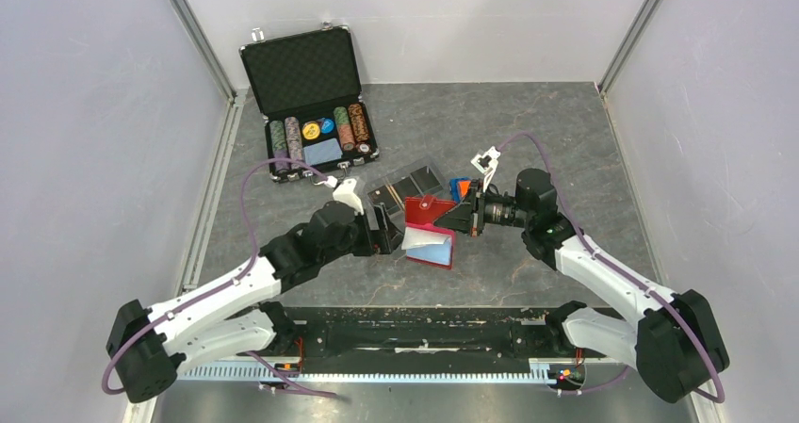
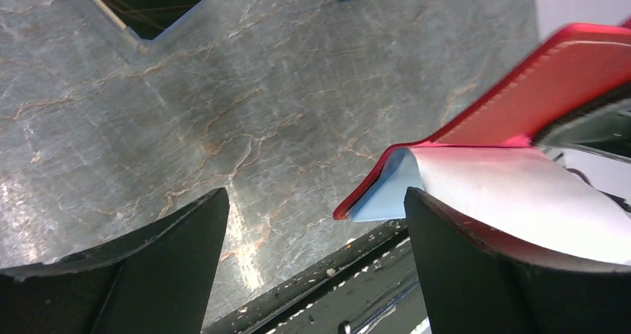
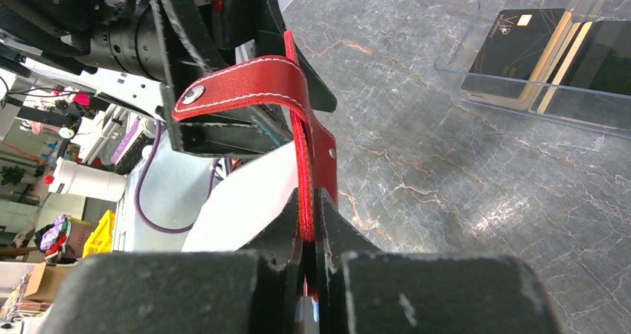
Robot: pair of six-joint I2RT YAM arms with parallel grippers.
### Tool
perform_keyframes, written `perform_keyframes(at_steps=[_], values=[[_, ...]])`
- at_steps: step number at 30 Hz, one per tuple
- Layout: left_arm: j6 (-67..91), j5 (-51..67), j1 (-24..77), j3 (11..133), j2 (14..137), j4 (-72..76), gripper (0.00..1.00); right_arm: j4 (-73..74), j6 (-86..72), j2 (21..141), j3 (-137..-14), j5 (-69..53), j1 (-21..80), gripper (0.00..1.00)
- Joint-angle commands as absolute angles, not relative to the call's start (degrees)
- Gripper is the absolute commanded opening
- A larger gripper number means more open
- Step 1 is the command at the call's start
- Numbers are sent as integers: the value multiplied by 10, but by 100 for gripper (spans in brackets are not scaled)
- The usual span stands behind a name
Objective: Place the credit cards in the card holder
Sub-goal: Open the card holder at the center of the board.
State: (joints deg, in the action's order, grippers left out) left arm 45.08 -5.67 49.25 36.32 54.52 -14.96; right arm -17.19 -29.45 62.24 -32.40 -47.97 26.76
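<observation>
The right gripper (image 3: 308,222) is clamped shut on the right-hand edge of the small red leather wallet (image 3: 316,148). It holds the wallet on edge above the grey marbled table (image 3: 461,200), seemingly so that the open mouth faces the other arm. The wallet's stitched snap tab (image 3: 245,85) is undone and curls free over the top, which leaves the pocket reachable. The left gripper (image 2: 314,200) faces that mouth with its jaws spread wide and nothing between them. A pale blue sleeve page juts from the wallet just beside the inner face of its right finger, close to touching or touching, and not pinched. This looks like a two-handed opening of the wallet, with one arm acting as a vise while the other lines up to take hold of the sleeve pages. Whether any orange-gold card lies behind the pale page inside the wallet cannot be told from these views. The clear acrylic three-compartment box sits flat on the table near the wallet, on its far side. It carries several credit cards (image 3: 521,51), one dark-faced with gold print and others showing gold edges, leaning in its compartments. Its place close to the wallet probably keeps any carry from box to wallet short. The likely next need is for the left jaws to centre on a sleeve page's exposed corner before closing, since a skewed pinch on such thin plastic could slip or drag the wallet out of the right gripper's hold.
</observation>
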Motion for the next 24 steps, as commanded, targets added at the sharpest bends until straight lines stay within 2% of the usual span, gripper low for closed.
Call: perform_keyframes(at_steps=[1,9,24], values=[[474,-40,493,331,490,-69,93,-200,-300,623,-323,-483,264,0],[487,-44,493,277,444,-16,95,-212,-307,623,-323,-506,264,0],[447,30,492,251,465,153,98,-309,-374,631,-301,-561,264,0]])
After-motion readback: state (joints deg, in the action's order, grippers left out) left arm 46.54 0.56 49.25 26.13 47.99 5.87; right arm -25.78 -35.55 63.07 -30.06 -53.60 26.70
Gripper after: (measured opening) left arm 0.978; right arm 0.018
